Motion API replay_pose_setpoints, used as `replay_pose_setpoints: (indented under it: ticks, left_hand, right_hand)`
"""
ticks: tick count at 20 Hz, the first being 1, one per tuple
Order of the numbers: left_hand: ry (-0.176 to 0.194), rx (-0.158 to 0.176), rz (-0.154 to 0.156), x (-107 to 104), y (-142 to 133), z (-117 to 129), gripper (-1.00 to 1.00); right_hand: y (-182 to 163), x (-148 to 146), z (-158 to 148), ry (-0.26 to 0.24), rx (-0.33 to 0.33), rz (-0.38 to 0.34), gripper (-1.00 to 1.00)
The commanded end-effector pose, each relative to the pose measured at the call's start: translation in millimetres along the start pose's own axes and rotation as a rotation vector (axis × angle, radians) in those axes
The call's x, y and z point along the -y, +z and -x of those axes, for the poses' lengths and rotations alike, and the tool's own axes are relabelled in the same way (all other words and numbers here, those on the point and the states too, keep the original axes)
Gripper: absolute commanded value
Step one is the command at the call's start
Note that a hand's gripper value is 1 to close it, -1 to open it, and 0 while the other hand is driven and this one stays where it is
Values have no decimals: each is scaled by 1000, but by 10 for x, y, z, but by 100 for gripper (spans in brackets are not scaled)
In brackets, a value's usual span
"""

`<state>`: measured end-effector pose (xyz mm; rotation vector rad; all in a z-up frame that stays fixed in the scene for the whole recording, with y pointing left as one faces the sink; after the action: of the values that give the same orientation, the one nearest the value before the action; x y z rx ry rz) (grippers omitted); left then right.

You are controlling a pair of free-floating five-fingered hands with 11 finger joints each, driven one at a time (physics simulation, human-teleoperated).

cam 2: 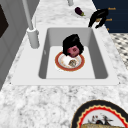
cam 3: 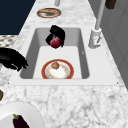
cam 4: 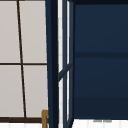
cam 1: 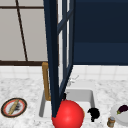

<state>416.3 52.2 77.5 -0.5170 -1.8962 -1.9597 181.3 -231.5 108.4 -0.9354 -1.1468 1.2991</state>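
My left hand (cam 2: 72,41) hovers over the sink (cam 2: 100,62), fingers curled round a red round fruit (cam 2: 74,51). From the right side the same hand (cam 3: 59,32) grips the fruit (cam 3: 55,42) above the basin's far half. Seen from the front, a separate red ball looms large and the blue door covers most of the left hand (cam 1: 64,96). Below it a red-rimmed plate (cam 2: 59,65) with a bit of food lies on the sink floor. My right hand (cam 1: 93,113) hangs idle over the sink's front right corner, fingers relaxed and drooping (cam 2: 98,17).
A dark blue cabinet door (cam 1: 53,62) swings out over the sink. The faucet (cam 2: 32,35) stands at the back, beside a brown wooden bar (cam 1: 45,80). A patterned plate (cam 1: 13,107) lies on the left counter. On the right are a white plate (cam 1: 117,117) with an eggplant (cam 1: 123,108) and a small jar (cam 1: 110,122).
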Motion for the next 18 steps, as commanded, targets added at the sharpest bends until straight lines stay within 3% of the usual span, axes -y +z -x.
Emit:
replay_pose_setpoints:
  ticks: [1, 8, 16, 18]
  left_hand:
    - [0, 2, -7, -131, 271, -184, 100]
    - [33, -6, -10, -407, 749, -454, 100]
    - [44, -5, -12, -774, 1292, -783, 100]
    - [30, -2, -8, -842, 1438, -877, 100]
  right_hand:
    - [0, 0, 0, 0, 0, 0, 0]
    - [0, 0, 0, 0, 0, 0, 0]
    - [0, 0, 0, 0, 0, 0, 0]
    - [0, 0, 0, 0, 0, 0, 0]
